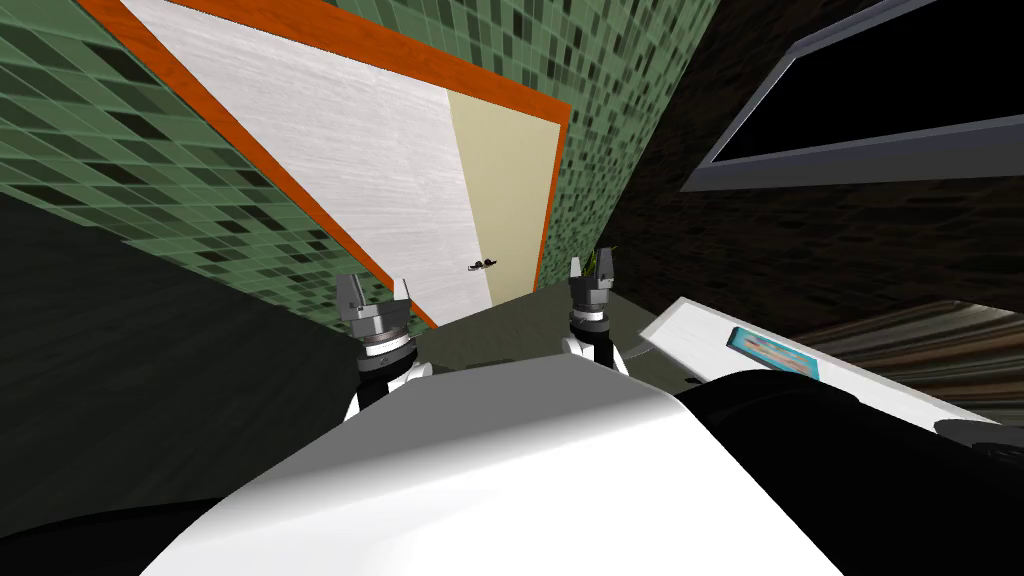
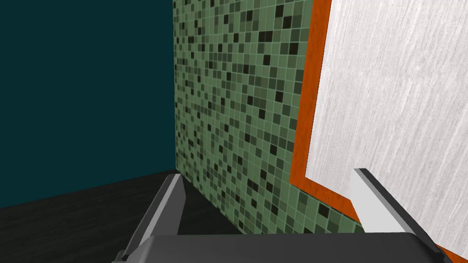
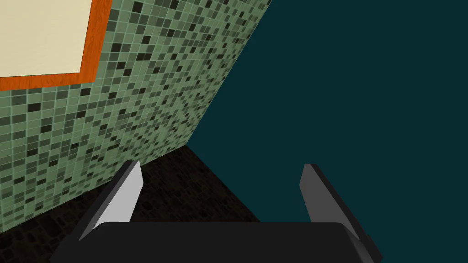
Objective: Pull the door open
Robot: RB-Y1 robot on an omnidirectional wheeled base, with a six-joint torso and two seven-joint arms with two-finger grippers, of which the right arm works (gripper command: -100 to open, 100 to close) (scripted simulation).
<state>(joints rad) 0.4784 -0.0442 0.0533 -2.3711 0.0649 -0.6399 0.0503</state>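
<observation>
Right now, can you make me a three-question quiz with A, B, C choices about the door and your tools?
1. Where is the dark door handle?
A) on the floor
B) at the door's edge, between the left tool and right tool in the head view
C) inside the right tool

2. What colour is the door frame?
A) blue
B) orange
C) pink

3. How are the left tool's fingers?
A) open, holding nothing
B) shut on the handle
C) shut on a cup

Answers: B, the handle sits ahead between both tools; B, an orange band edges the white door; A, its wrist view shows the fingers apart.
</observation>
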